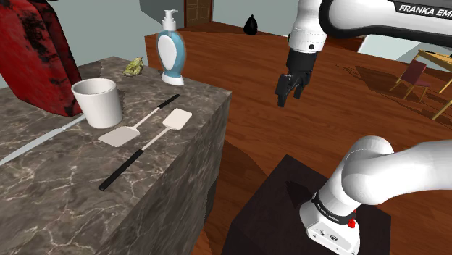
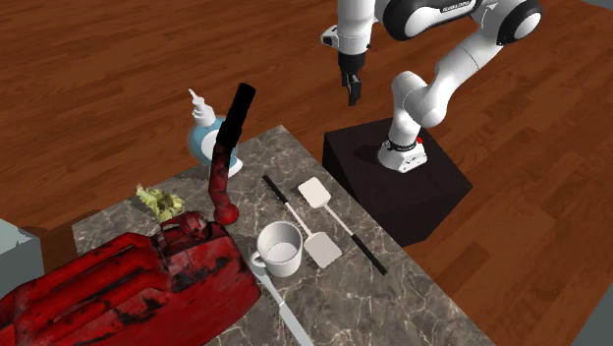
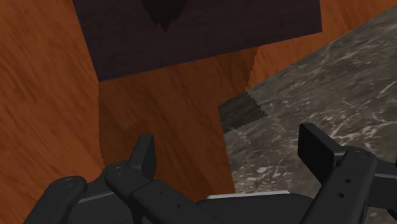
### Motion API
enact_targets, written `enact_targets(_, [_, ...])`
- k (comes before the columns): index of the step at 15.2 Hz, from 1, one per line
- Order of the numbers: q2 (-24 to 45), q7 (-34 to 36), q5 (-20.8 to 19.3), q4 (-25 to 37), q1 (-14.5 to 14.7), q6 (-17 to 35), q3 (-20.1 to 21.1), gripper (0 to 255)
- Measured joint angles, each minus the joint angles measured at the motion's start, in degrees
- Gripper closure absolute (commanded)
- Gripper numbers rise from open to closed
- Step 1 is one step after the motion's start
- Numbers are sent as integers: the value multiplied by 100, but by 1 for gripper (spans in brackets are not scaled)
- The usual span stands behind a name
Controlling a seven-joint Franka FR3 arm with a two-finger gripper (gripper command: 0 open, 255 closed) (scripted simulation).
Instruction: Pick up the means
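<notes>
Two white-bladed spatulas with thin black handles lie side by side on the dark marble counter (image 1: 51, 188). One spatula (image 1: 119, 135) (image 2: 322, 251) lies beside the white mug (image 1: 98, 101) (image 2: 280, 248). The other spatula (image 1: 177, 119) (image 2: 313, 192) is nearer the counter's edge. My gripper (image 1: 290, 90) (image 2: 352, 93) (image 3: 230, 153) hangs open and empty in the air off the counter, over the wooden floor and well above both spatulas. In the wrist view its fingers (image 3: 143, 156) stand wide apart, with the counter's corner (image 3: 331, 83) beneath.
A white and blue soap dispenser (image 1: 172, 51) (image 2: 204, 133), a small green object (image 1: 134, 67) (image 2: 160, 201), a big red jerry can (image 1: 32, 51) (image 2: 128, 285) with a black spout, and a knife blade (image 1: 36, 145) share the counter. The dark stand (image 2: 393, 182) sits beside it.
</notes>
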Motion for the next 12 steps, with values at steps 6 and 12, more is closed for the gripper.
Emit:
enact_targets(6, [204, 1127, 475, 129, -37, 165, 644, 0])
enact_targets(12, [801, 2834, 1012, 579, -185, 507, 1597, 0])
